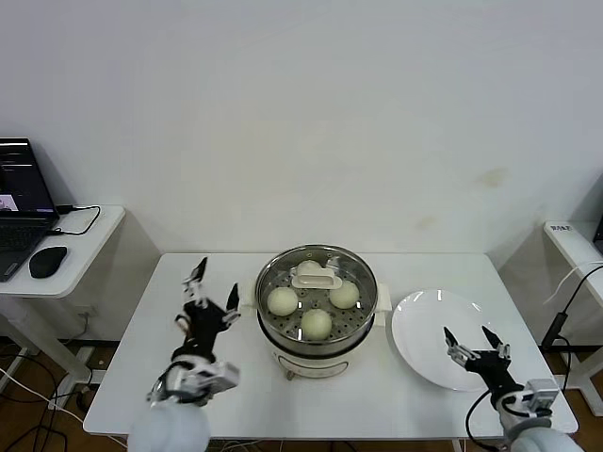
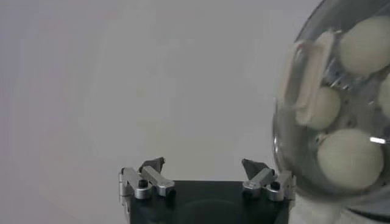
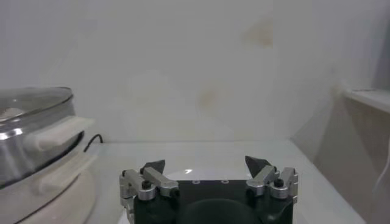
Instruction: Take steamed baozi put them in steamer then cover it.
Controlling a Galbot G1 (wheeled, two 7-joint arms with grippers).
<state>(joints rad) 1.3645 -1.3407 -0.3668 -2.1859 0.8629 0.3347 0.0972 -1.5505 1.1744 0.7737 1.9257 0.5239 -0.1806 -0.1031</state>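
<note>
The steamer (image 1: 316, 350) stands at the middle of the white table. Its clear glass cover (image 1: 361, 273) with a cream handle (image 1: 316, 275) sits on top of it. Several cream-white baozi (image 1: 317, 323) lie inside on the perforated tray, showing through the glass. My left gripper (image 1: 215, 287) hovers open and empty just left of the steamer. The left wrist view shows that gripper (image 2: 204, 164), the cover's handle (image 2: 304, 79) and a baozi (image 2: 350, 159) under the glass. My right gripper (image 1: 468, 336) is open and empty over the white plate. In the right wrist view that gripper (image 3: 205, 163) is apart from the steamer (image 3: 30, 140).
An empty white plate (image 1: 424, 320) lies right of the steamer. A side desk at the far left carries a laptop (image 1: 21, 202) and a mouse (image 1: 47, 261), with cables hanging below. Another small table (image 1: 570, 240) stands at the far right.
</note>
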